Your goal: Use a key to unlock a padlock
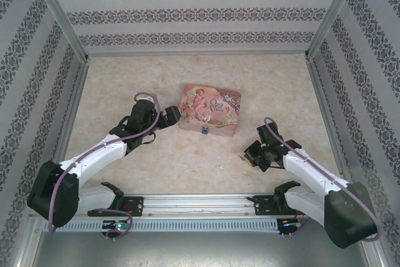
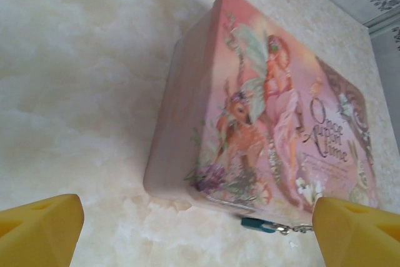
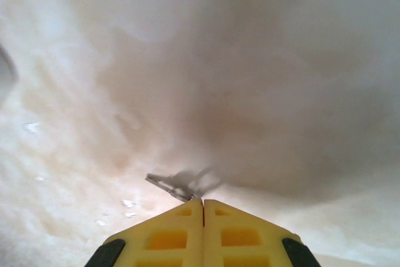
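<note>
- Left gripper (image 1: 172, 115): claw released, yellow fingers (image 2: 39, 229) spread wide, close to the 9 o'clock side of the pink tin box (image 1: 209, 107).
- Padlock (image 1: 205, 130): tiny teal body on the tin's 6 o'clock wall, near the right finger in the left wrist view.
- Right gripper (image 1: 250, 156): at the tin's 4 o'clock, well apart, low over the table (image 1: 156, 161). Claw clenched on a thin silver key (image 3: 167, 184) that pokes out toward 10 o'clock.
</note>
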